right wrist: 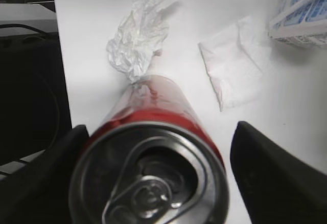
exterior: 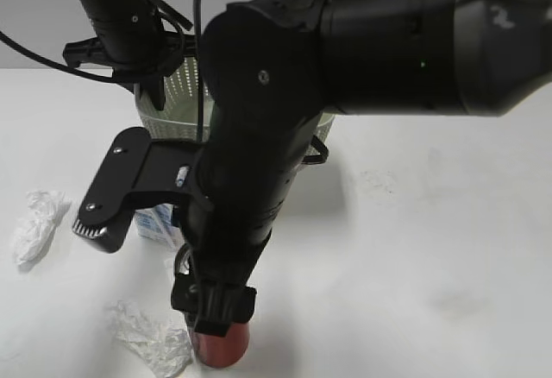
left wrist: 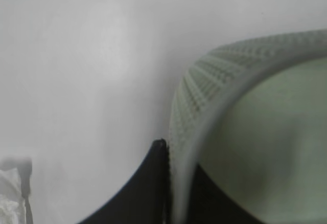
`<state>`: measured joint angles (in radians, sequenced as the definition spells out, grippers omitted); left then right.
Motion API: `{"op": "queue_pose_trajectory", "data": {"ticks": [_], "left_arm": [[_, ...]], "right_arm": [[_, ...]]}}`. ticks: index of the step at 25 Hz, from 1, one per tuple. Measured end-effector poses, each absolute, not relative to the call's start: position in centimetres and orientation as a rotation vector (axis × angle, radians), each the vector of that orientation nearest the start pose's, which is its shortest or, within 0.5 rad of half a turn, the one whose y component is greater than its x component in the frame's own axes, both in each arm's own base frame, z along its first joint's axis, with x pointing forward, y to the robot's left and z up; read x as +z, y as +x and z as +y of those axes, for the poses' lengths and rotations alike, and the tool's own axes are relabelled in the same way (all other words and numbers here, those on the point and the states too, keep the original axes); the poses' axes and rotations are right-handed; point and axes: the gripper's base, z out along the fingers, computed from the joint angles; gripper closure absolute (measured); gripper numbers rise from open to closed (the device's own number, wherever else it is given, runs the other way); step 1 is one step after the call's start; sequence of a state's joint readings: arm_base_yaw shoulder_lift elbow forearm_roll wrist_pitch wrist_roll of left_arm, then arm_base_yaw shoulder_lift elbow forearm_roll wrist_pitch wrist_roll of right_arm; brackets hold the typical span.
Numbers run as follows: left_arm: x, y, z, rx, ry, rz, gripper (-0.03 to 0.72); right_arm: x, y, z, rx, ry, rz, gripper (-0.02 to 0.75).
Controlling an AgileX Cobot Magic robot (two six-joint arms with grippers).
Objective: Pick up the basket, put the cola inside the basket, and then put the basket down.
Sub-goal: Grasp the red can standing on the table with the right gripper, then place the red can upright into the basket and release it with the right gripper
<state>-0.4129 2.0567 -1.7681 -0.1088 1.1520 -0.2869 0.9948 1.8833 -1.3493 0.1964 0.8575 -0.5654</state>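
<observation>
Right gripper [right wrist: 153, 183] open around cola [right wrist: 153, 147]

exterior: looking down at a slant across the table [exterior: 431, 248] | left wrist: pressing close against the basket [left wrist: 204, 91] rim | right wrist: looking straight down onto the can [right wrist: 153, 178], sharing it with exterior

Even, diffuse light falls on the white counter [exterior: 431, 240], casting only faint, soft-edged shadows. The left wrist view is soft and hazy, with the basket [left wrist: 214, 81] rim blurred. The can [right wrist: 153, 168] top is slightly blurred and carries mild glare.
</observation>
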Motion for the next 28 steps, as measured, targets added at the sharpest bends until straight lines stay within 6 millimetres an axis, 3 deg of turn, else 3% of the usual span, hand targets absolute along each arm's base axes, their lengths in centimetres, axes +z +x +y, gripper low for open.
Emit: {"op": "queue_pose_trajectory", "data": {"ticks": [5,9,14,18,24,28], "left_arm": [[23.8,39.6,-18.3,-0.256,0.137,2.959,0.685],[23.8,39.6,-18.3,-0.256,0.137,2.958,0.685],[23.8,39.6,-18.3,-0.257,0.137,2.957,0.685],[23.8,39.6,-18.3,-0.258,0.135,2.958,0.685],[25.2,39.0,-18.4,-0.282,0.064,2.932,0.685],[27.0,38.2,-19.9,-0.344,0.09,2.854,0.685]], "right_arm": [[20.7,19.6,33.0,0.358,-1.872,2.211,0.241],[20.7,19.5,32.9,0.366,-1.803,2.3,0.24],[21.3,19.1,32.2,0.347,-1.836,2.344,0.24],[24.2,18.3,31.2,0.383,-1.806,2.32,0.24],[29.4,18.0,26.8,0.384,-1.702,2.347,0.24],[30.0,17.3,23.1,0.398,-1.587,2.391,0.24]]}}
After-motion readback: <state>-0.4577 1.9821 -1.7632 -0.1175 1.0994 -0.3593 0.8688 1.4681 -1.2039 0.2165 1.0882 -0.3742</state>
